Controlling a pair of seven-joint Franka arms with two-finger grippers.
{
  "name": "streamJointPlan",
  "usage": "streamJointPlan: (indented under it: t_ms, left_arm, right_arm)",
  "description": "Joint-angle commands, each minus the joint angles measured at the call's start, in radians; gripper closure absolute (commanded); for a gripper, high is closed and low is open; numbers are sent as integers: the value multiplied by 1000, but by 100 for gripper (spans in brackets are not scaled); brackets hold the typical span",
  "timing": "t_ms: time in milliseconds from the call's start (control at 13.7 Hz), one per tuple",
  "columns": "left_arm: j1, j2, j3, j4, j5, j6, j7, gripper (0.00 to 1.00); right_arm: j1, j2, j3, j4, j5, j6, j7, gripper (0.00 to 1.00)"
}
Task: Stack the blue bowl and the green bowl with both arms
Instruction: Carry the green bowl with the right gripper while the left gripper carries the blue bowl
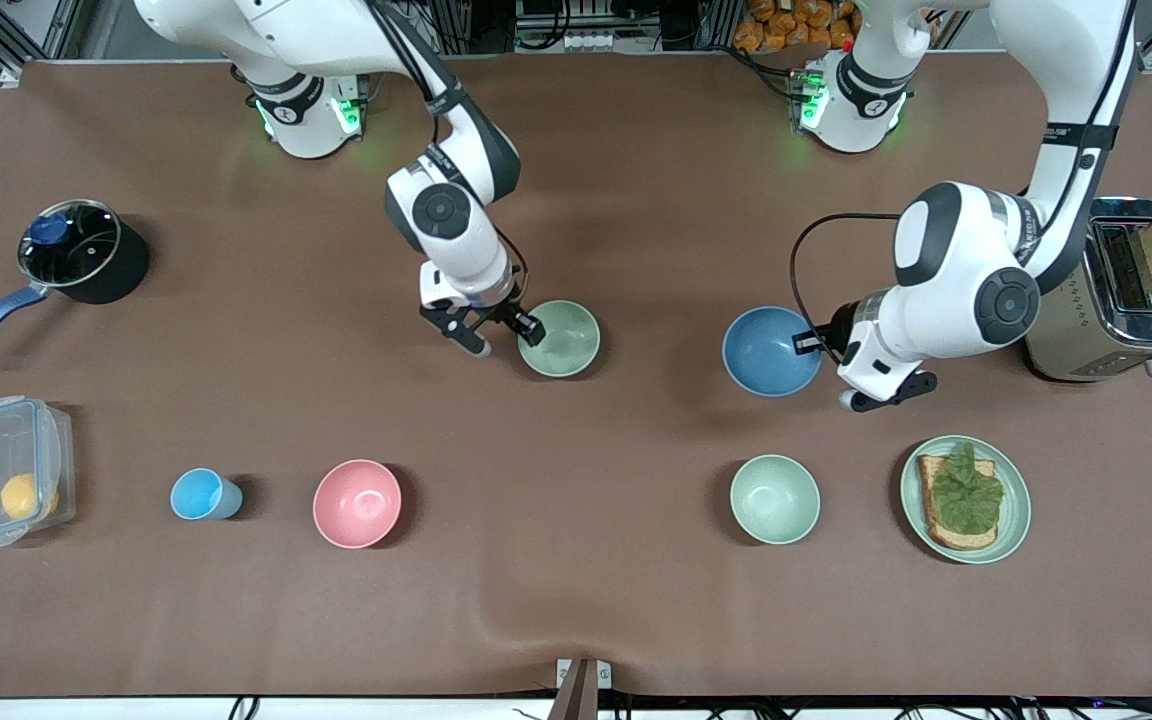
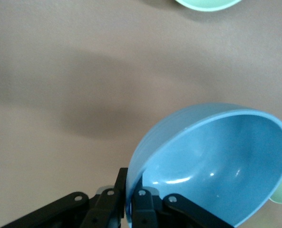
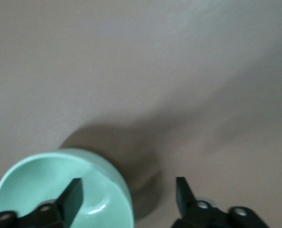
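Note:
The blue bowl (image 1: 768, 352) is toward the left arm's end of the table. My left gripper (image 1: 814, 345) is shut on its rim, one finger inside and one outside; the left wrist view shows the bowl (image 2: 217, 161) tilted in the fingers (image 2: 131, 199). The sage-green bowl (image 1: 562, 338) sits on the table near the middle. My right gripper (image 1: 508, 337) is open and straddles its rim; in the right wrist view one finger is over the inside of the bowl (image 3: 50, 190) and the other is outside it, over the table (image 3: 129, 194).
Nearer the camera stand a paler mint bowl (image 1: 774, 498), a green plate (image 1: 1014, 520) with toast and lettuce, a pink bowl (image 1: 357, 503) and a light-blue cup (image 1: 202, 494). A toaster (image 1: 1116, 300), a lidded pot (image 1: 81, 250) and a clear box (image 1: 6, 480) stand at the table's ends.

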Motion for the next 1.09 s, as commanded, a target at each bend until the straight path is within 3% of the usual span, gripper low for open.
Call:
streamJointPlan:
  t_ms: [0,292,510,656,1021]
  left_arm:
    - [-52,9,-6,8,-30,10,-65,100]
    - [-141,53,-6,55,-97,14,-136,100]
    - [-239,140,-5,115,-105,37,-221,100]
    - [-296,170,-5,118,-105,104,-273,100]
    - [-373,193,-6,120,-110,232,-349,100]
  right_arm:
    - [-80,0,10,146,38,-245,14,0]
    - [-140,27,8,171,228,-299,14,0]
    - [-162,113,7,169,415,-258,14,0]
    - [-156,153,8,159,466,-192,12,0]
    - [-192,181,10,159,644,-192,-40,0]
